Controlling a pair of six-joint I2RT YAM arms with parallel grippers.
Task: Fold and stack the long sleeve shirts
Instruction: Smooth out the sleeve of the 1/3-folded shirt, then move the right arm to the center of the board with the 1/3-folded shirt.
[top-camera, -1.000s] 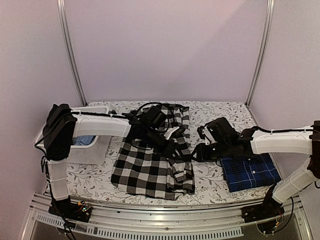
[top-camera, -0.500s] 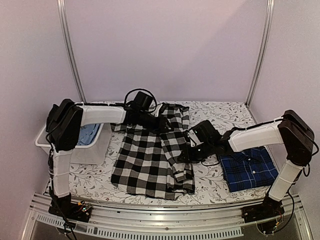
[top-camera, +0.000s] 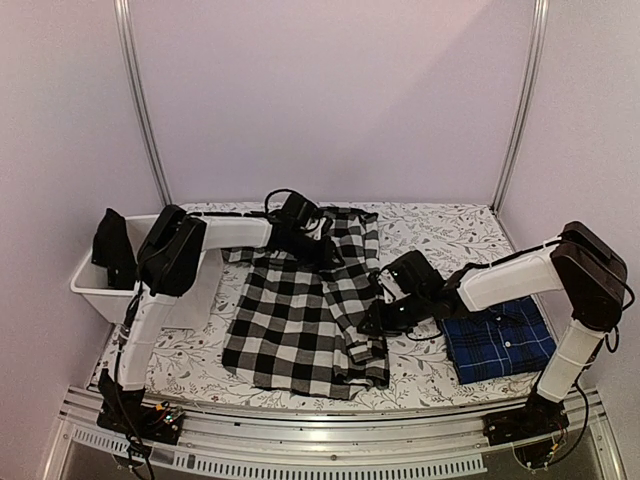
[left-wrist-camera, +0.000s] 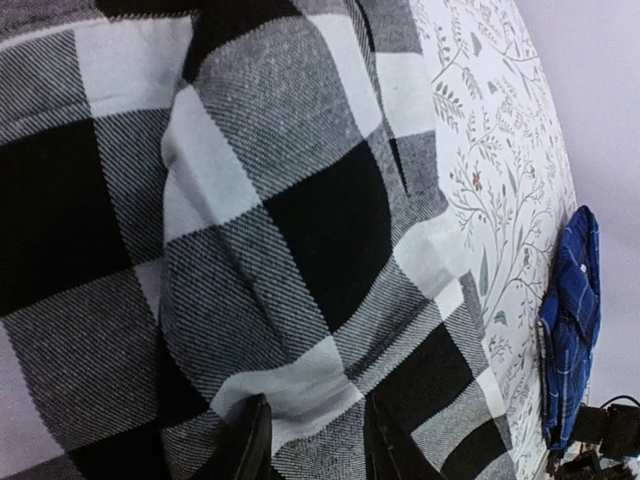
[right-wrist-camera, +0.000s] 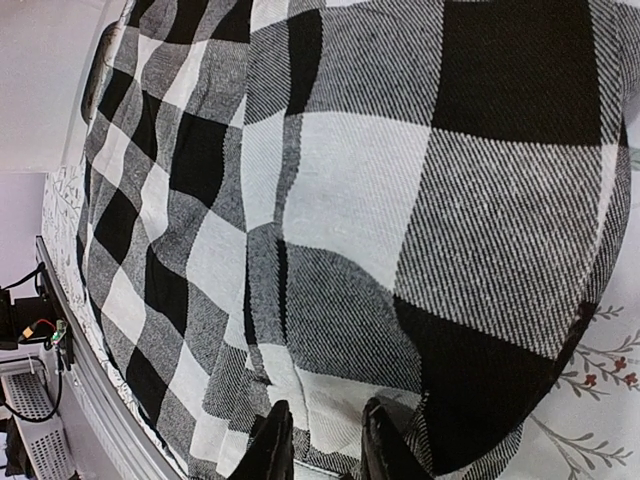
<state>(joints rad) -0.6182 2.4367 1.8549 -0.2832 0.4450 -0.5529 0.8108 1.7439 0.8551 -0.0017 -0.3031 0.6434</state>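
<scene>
While both arms reach out over the white floral-patterned desk (top-camera: 440, 225), a large black-and-white buffalo check cloth shirt (top-camera: 290, 330) lies spread across the middle of it. The shirt is partly folded, with a long strip doubled over along its right side.

The left arm stretches from the near left corner to the far edge of this shirt. There the left claw (left-wrist-camera: 315, 445) is partly open just over the checked cloth. In the left wrist view its 2 dark fingers (left-wrist-camera: 255, 448) stand apart with the fabric lying beneath them.

The right arm comes in low from the right. The right claw (right-wrist-camera: 322, 440) is partly open over the right edge of the same shirt, about halfway between far and near. The right wrist view shows a rounded fold of cloth lying beneath its 2 parted fingers (right-wrist-camera: 272, 445), with bare floral desk just to the right of that edge.

A navy blue plaid shirt with thin light lines (top-camera: 500, 345) lies folded into a flat rectangle at the near right of the desk, apart from the check shirt. The right forearm passes above its far edge.

A white plastic bin (top-camera: 100, 290) stands at the left edge of the desk, beside the left arm.
</scene>
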